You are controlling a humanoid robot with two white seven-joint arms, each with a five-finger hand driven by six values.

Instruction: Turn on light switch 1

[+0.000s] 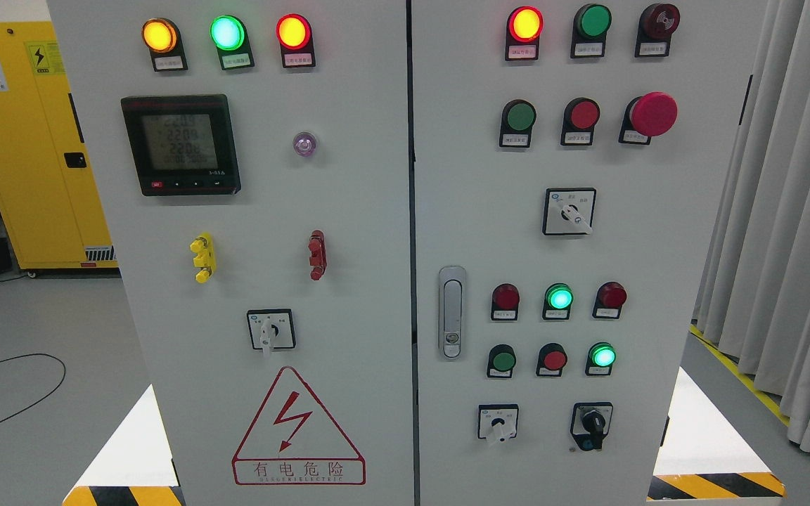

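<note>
A white two-door electrical cabinet (377,281) fills the head view, and neither robot hand is in sight, so whether the fingers are wide, narrow or holding anything cannot be told. Nothing readable marks which control is light switch 1; the labels under the buttons are too small to read.

Taking the door latch (452,311) on the right door as landmark: just to its right sit three indicator lamps, the middle one (558,298) glowing green between two dark red ones. Below them is a row of push buttons, with the right one (602,356) lit green. Lower still are a white rotary switch (498,424) and a black key switch (593,424). Above the latch, a selector switch (569,211) sits under further buttons and a red mushroom button (652,114).

Left of the latch, the other door carries a digital meter (181,145), a small rotary switch (271,330) and a red warning triangle (298,429).
</note>
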